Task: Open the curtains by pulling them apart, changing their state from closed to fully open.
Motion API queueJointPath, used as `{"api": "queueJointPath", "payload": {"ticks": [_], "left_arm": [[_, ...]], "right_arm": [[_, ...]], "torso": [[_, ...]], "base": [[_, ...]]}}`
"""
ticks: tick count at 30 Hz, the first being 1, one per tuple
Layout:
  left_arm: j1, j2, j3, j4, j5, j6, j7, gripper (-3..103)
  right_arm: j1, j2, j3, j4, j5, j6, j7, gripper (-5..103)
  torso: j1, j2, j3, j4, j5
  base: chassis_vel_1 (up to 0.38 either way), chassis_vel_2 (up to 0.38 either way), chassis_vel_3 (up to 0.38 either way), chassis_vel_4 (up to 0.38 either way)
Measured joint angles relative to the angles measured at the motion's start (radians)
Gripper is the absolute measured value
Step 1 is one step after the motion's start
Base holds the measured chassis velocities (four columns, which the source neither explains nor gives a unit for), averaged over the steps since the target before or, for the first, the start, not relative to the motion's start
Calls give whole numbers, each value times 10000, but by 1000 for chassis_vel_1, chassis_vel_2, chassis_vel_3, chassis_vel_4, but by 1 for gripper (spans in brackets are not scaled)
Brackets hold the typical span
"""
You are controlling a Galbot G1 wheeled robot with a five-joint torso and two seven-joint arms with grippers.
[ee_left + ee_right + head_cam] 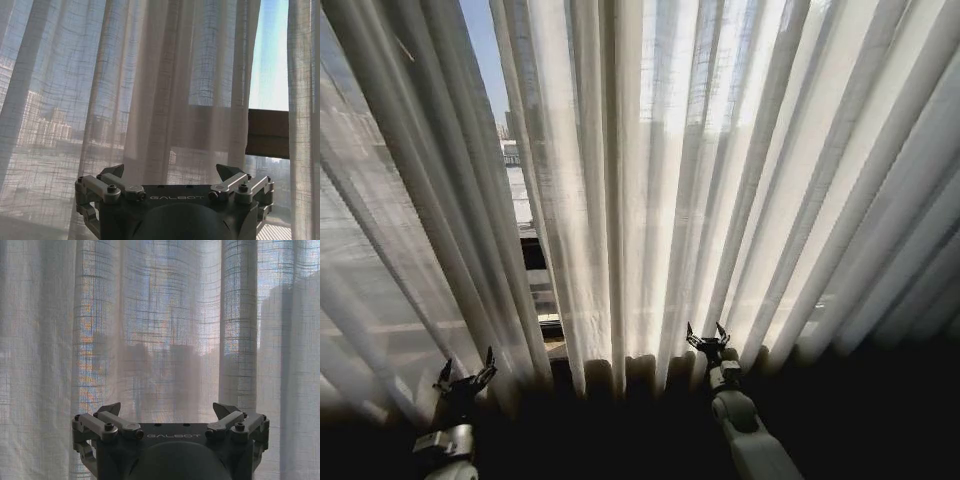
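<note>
- Across the window, the curtains (650, 180) hang floor-length, pleats running vertically, a narrow gap left of centre.
- Left gripper (466, 376) spread wide, near the fabric.
- Right gripper (707, 335) spread wide, empty.

One word can be read — "GALBOT", in pale letters on the dark body of the left pincer (173, 172) and also the right pincer (170, 410).
</note>
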Motion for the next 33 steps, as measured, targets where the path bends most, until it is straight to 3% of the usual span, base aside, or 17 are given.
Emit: {"api": "queueJointPath", "payload": {"ticks": [8,19,27,33], "left_arm": [[-9,0,3,0,0,0,0,100],[-6,0,4,0,0,0,0,100],[-6,0,3,-1,0,0,0,100],[-6,0,4,-1,0,0,0,100]], "right_arm": [[1005,124,-765,-772,296,37,333,100],[-216,-618,-968,979,699,-122,159,100],[-254,-549,-1106,1052,654,-102,69,100],[511,-268,-1432,189,643,-104,73,100]], "torso": [[27,-13,9,0,0],[15,-8,4,-3,-1],[17,-8,5,-2,0],[17,-9,6,-2,0]], "base": [[5,-4,-6,6],[0,0,0,0],[0,0,0,0],[0,0,0,0]]}}
